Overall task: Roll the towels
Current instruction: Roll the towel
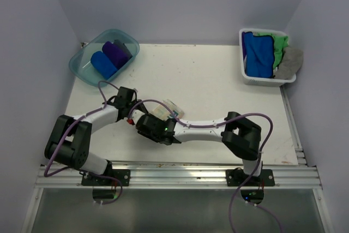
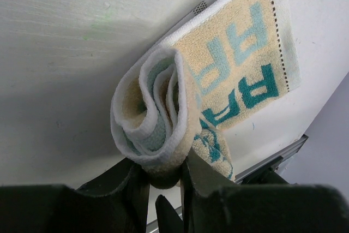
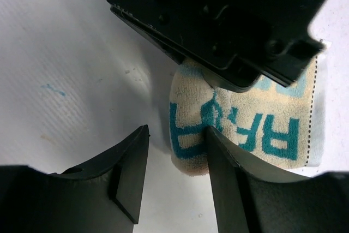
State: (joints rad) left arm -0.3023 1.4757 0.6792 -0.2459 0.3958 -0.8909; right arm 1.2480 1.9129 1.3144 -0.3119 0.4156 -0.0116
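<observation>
Underneath, counter (image 1: 207,80): white, with walls on three sides; both arms are bolted at its near edge.
Left arm (image 1: 92,118): bent inward toward the near middle of the counter.
Right arm (image 1: 207,126): reaches left across the near part of the counter, its wrist over the same spot.
Basket (image 1: 262,80): white, in the far right corner; it holds a loose blue towel (image 1: 256,53), a green towel (image 1: 279,47) and a grey towel (image 1: 290,61) that hangs over the rim.
Tub (image 1: 76,64): see-through teal, in the far left corner; a blue roll (image 1: 103,64) and a purple roll (image 1: 115,53) lie side by side in it.
Cream towel (image 2: 234,58): on the near middle of the counter, between the arms and well apart from the tub and basket. One end is wound into a loose roll. The rest lies flat, teal letters up.
Left pincer (image 2: 163,170): narrow, clamped on the rolled end of the cream towel.
Right pincer (image 3: 174,135): jaws apart with part of the roll between them. One finger (image 3: 218,151) rests against the side of the roll.
</observation>
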